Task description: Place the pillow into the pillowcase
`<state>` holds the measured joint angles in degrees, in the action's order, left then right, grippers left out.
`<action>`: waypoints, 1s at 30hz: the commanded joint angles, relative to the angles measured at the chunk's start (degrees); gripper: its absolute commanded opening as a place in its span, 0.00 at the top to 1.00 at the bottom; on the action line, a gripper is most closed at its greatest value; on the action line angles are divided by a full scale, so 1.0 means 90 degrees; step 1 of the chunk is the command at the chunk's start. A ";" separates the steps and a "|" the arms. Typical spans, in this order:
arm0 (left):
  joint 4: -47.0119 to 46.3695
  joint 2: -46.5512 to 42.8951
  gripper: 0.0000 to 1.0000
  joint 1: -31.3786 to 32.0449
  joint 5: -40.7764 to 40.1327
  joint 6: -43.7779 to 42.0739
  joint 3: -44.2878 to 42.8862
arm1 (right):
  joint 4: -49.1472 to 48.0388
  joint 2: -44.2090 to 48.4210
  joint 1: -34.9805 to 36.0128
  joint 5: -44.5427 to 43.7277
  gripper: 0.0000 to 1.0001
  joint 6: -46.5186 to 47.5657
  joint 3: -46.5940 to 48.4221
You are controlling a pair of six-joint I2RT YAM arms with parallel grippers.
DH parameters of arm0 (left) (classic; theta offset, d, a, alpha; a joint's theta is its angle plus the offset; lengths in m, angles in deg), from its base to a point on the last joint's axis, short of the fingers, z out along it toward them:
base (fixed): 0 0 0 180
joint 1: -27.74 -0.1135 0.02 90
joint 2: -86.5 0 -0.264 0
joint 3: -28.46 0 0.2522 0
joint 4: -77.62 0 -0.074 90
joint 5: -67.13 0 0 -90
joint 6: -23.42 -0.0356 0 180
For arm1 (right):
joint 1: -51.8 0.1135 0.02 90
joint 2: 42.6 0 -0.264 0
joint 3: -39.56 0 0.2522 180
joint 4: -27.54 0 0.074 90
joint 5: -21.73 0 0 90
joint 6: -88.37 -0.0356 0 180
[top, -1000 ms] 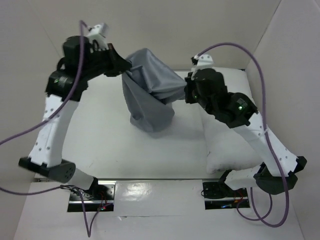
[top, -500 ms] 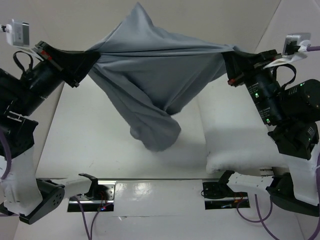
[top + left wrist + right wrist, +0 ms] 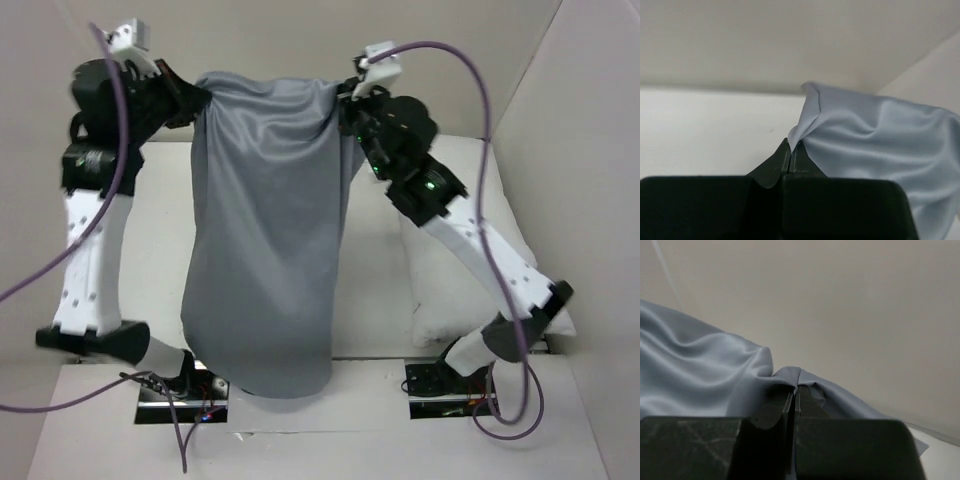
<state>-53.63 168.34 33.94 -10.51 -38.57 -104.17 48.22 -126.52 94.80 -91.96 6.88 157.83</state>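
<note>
High above the white table point(image 3: 160, 250), limp grey fabric pillowcase point(image 3: 265, 240) hangs long axis vertical, top corners clamped by left gripper point(image 3: 197, 100) and right gripper point(image 3: 347, 95); plump white pillow point(image 3: 455, 290) lies lengthwise near-to-far, right side.

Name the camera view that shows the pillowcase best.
Top external: the whole pillowcase hangs in view, top edge to bottom. Left wrist shows only the corner pinched in the left gripper; right wrist, the corner in the right gripper.
</note>
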 commanded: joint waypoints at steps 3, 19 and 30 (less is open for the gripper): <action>-0.0332 0.1041 1.00 -0.1195 0.0102 0.0314 0.1283 | -0.1217 -0.1327 -0.1309 0.1769 1.00 -0.0651 -0.0362; 0.0371 0.2373 0.24 -0.1470 -0.0855 0.0316 0.2645 | 0.0794 -0.3034 -0.1791 0.3422 0.00 -0.2449 -0.0632; 0.0195 0.1386 0.22 -0.0942 -0.2193 0.1154 0.5511 | 0.1595 -0.0833 -0.0004 0.2758 0.00 -0.4390 -0.4889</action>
<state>-52.02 185.50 26.42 -23.89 -32.52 -58.07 60.00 -136.35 94.03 -65.66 -24.15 120.33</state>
